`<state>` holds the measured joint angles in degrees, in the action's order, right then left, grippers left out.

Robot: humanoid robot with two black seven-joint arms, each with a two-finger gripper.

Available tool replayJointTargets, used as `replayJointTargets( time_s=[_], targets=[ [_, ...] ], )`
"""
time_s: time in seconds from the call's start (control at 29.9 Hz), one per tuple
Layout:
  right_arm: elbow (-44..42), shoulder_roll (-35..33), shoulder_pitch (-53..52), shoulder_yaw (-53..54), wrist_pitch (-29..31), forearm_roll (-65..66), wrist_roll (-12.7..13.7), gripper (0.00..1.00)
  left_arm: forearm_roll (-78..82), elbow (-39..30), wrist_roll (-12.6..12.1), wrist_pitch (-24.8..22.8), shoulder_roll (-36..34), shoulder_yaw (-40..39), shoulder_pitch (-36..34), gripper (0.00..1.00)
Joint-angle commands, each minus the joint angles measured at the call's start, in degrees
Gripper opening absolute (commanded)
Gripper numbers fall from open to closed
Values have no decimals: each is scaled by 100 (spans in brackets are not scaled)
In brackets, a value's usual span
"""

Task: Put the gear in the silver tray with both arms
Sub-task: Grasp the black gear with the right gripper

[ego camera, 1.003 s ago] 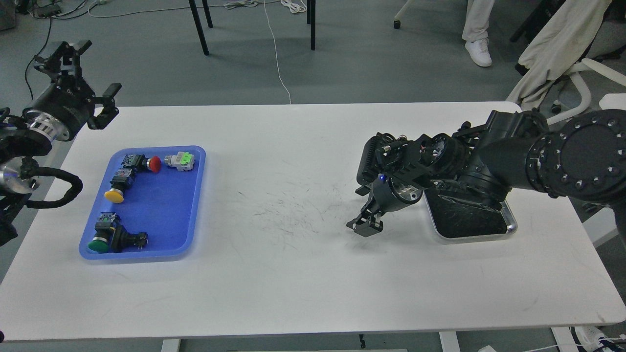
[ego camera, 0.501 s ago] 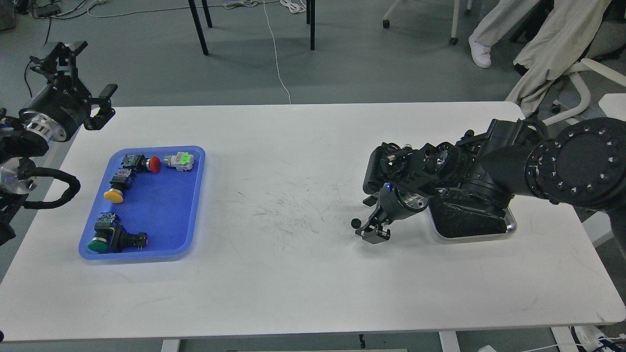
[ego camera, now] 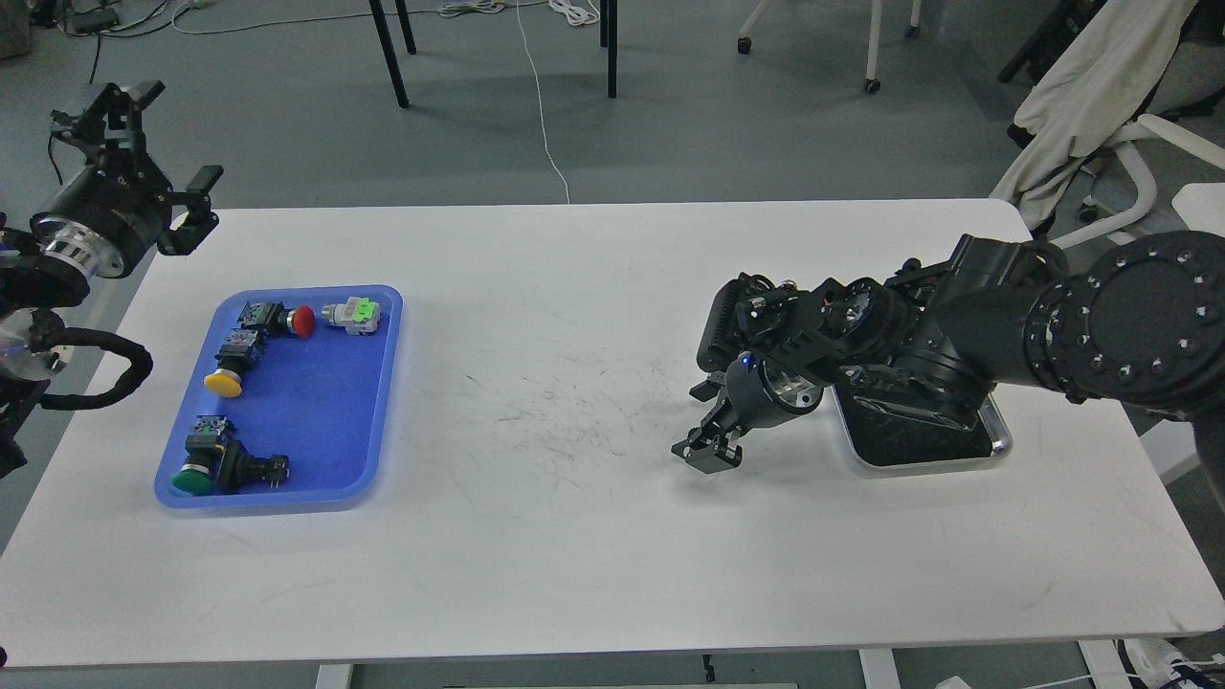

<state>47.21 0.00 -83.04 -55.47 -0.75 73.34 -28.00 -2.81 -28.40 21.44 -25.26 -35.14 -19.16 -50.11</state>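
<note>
The silver tray (ego camera: pixel 998 444) lies at the right side of the white table, its dark scratched bottom largely covered by my right arm. My right gripper (ego camera: pixel 706 454) points down at the tabletop just left of the tray, fingertips at or near the surface. Its fingers are dark and small, so I cannot tell them apart or see whether they hold anything. The gear is hidden from view. My left gripper (ego camera: pixel 153 142) hangs open and empty past the table's far left corner, above the floor.
A blue plastic tray (ego camera: pixel 378 392) at the left holds several push-button switches with red, yellow and green caps. Table legs, cables and a chair with draped cloth (ego camera: pixel 1081 105) stand beyond the far edge.
Half a second ago a small black gear lay uncovered just left of my right gripper; the gripper has since moved left over that spot. My left gripper drifted slightly left.
</note>
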Motion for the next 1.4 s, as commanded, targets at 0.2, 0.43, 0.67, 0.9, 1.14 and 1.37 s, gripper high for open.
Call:
replayJointTargets(
  time_s=[0.2,0.43,0.67,0.9,1.14,1.37],
  targets=[
    [51,0,-151,-34,67,13,0,62,9,19,0,3,-1,18,-8,98],
    [69,0,-133,-60,75,5,0,62,9,19,0,12,7,9,-8,98],
    [297,0,-221,-86,93,4,0,63,9,142,0,3,16,18,1,98],
    [254,0,-125,-95,93,13,0,62,9,151,0,3,16,18,1,98],
    [218,0,7,-95,67,31,0,60,9,151,0,3,16,18,1,98],
    [69,0,16,-87,31,31,0,53,9,151,0,3,16,18,1,98]
  ],
)
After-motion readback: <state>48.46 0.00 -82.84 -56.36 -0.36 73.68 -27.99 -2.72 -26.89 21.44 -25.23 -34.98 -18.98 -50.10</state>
